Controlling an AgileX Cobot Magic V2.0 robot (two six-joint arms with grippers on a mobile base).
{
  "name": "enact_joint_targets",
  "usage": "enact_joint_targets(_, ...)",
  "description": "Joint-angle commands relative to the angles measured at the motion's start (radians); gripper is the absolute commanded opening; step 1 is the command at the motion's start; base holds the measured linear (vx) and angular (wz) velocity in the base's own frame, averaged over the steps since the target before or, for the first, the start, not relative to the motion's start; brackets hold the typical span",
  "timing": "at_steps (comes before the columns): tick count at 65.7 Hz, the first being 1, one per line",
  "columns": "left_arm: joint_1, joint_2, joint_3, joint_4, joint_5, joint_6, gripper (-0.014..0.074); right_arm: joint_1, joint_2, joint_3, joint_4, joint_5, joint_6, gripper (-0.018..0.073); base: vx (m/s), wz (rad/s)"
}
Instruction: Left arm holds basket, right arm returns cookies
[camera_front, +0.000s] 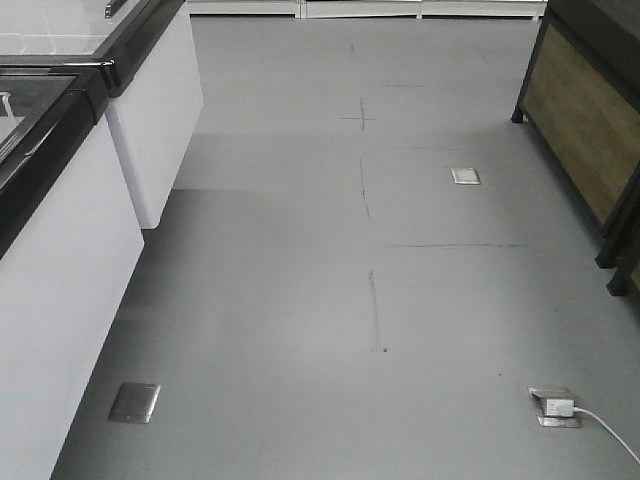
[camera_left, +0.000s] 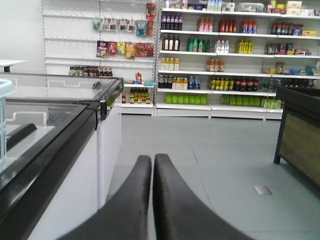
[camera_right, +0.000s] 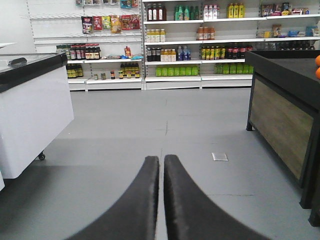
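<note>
My left gripper is shut and empty, its two black fingers pressed together, pointing over the grey floor beside a white freezer. My right gripper is also shut and empty, pointing down the aisle. A pale blue plastic edge shows at the far left of the left wrist view, on the freezer top; I cannot tell whether it is the basket. The cookies box is out of view. Neither arm shows in the front view.
White chest freezers with black rims line the left, also in the left wrist view. A dark wood-panelled stand is on the right. Shelves of bottles fill the back wall. Floor sockets and a plugged white cable lie on the floor.
</note>
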Motion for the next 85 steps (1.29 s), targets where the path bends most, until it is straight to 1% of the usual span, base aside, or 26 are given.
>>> enact_joint_targets(1,-0.006,0.06,-0.107,-0.004,-0.062,-0.001,-0.0007,-0.007,-0.013,0.018,-0.01,-0.072,-0.008,-0.0011,0.0,0.0)
enact_joint_targets(6,-0.006,0.146,-0.193,-0.004,-0.006,-0.005,-0.0006,-0.007,-0.013,0.018,-0.01,-0.072,-0.008,-0.0011,0.0,0.0)
enact_joint_targets(16,-0.006,0.338,-0.399,-0.004,0.175,-0.007,-0.0006,-0.007,-0.013,0.018,-0.01,-0.072,-0.008,-0.0011,0.0,0.0)
enact_joint_targets(22,-0.006,0.445,-0.476,-0.004,0.254,-0.007,-0.0006,-0.007,-0.013,0.018,-0.01,-0.072,-0.008,-0.0011,0.0,0.0)
enact_joint_targets(25,-0.006,0.482,-0.499,-0.004,0.272,-0.007,-0.0006,-0.007,-0.013,0.018,-0.01,-0.072,-0.008,-0.0011,0.0,0.0)
enact_joint_targets(34,-0.006,0.565,-0.507,-0.004,0.268,-0.007,-0.0006,-0.007,-0.013,0.018,-0.01,-0.072,-0.008,-0.0011,0.0,0.0)
enact_joint_targets(43,-0.006,0.607,-0.507,-0.004,0.268,-0.007,-0.0006,-0.007,-0.013,0.018,-0.01,-0.073,-0.008,-0.0011,0.0,0.0)
enact_joint_targets(68,-0.006,0.606,-0.508,-0.004,0.256,-0.007,0.0008,-0.007,-0.013,0.018,-0.01,-0.073,-0.008,-0.0011,0.0,0.0)
enact_joint_targets(78,-0.008,0.606,-0.508,-0.004,0.257,-0.006,0.0054,-0.007,-0.013,0.018,-0.01,-0.073,-0.008,-0.0011,0.0,0.0)
enact_joint_targets(85,-0.008,0.606,-0.508,-0.004,0.256,-0.006,0.011,-0.007,-0.013,0.018,-0.01,-0.073,-0.008,-0.0011,0.0,0.0)
